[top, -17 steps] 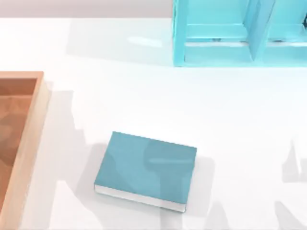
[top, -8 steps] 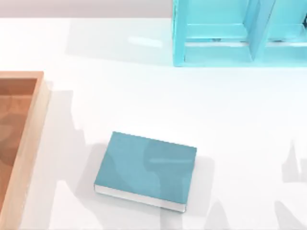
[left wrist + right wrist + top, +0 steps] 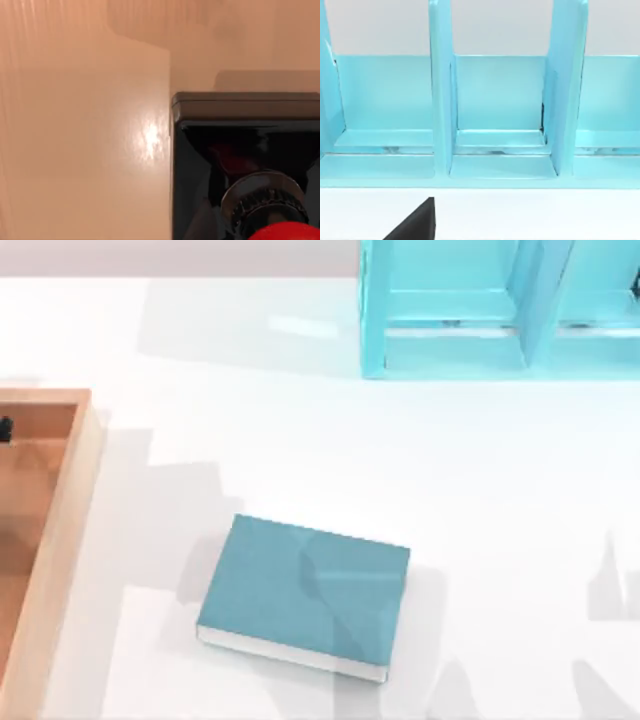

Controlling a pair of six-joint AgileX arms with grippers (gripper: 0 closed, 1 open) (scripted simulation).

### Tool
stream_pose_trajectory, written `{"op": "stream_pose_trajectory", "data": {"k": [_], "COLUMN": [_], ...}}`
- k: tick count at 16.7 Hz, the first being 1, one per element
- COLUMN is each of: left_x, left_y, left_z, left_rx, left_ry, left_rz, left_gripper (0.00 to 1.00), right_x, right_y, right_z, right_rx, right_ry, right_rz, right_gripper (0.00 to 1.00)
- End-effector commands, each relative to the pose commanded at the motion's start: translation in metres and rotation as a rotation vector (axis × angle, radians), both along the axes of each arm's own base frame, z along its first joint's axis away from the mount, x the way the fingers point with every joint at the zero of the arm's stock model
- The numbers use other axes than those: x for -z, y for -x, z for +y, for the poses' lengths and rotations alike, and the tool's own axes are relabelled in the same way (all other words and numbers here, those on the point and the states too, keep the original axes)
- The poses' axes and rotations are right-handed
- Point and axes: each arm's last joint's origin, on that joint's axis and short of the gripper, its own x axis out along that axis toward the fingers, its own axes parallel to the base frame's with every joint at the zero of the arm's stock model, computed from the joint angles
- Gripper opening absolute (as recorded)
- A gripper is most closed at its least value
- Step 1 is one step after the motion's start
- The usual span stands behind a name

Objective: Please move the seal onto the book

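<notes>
My left gripper [image 3: 4,429] hovers over the tray [image 3: 60,500], pincer state untellable; I should centre on the seal [image 3: 260,200] before carrying it to the book [image 3: 305,590].

A white bench [image 3: 480,490] carries a teal book [image 3: 305,595] lying flat near the front, a wooden tray [image 3: 60,540] at the left edge, and a cyan shelf unit [image 3: 500,310] at the back right.

No legible markings.
Book [image 3: 305,595] cover plain; seal [image 3: 245,165], wooden tray [image 3: 60,520] and cyan shelf unit [image 3: 500,310] bear no text, label, brand or number.
</notes>
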Motion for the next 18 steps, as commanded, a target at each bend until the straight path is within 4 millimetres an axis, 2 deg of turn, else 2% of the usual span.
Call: {"op": "stream_pose_trajectory", "data": {"k": [4, 7, 9, 11, 15, 18], "left_x": [-0.053, -0.095, -0.114, -0.12, -0.118, -0.108], "left_y": [-0.005, 0.006, 0.014, 0.017, 0.015, 0.013], "left_z": [-0.059, -0.101, -0.118, -0.123, -0.122, -0.143], "left_rx": [0.007, 0.013, 0.015, 0.015, 0.013, 0.002], "left_ry": [0.002, 0.0, 0.0, 0.001, 0.001, 0.0], "left_rz": [0.03, 0.026, 0.01, 0.005, 0.009, 0.01], "left_gripper": [0.0, 0.0, 0.0, 0.0, 0.0, 0.0], "right_x": [0.0, 0.0, 0.0, 0.0, 0.0, 0.0], "right_y": [0.0, 0.0, 0.0, 0.0, 0.0, 0.0], "right_z": [0.0, 0.0, 0.0, 0.0, 0.0, 0.0], "right_rx": [0.0, 0.0, 0.0, 0.0, 0.0, 0.0], "right_ry": [0.0, 0.0, 0.0, 0.0, 0.0, 0.0], "right_rz": [0.0, 0.0, 0.0, 0.0, 0.0, 0.0], "right_gripper": [1.0, 1.0, 1.0, 1.0, 1.0, 1.0]}}
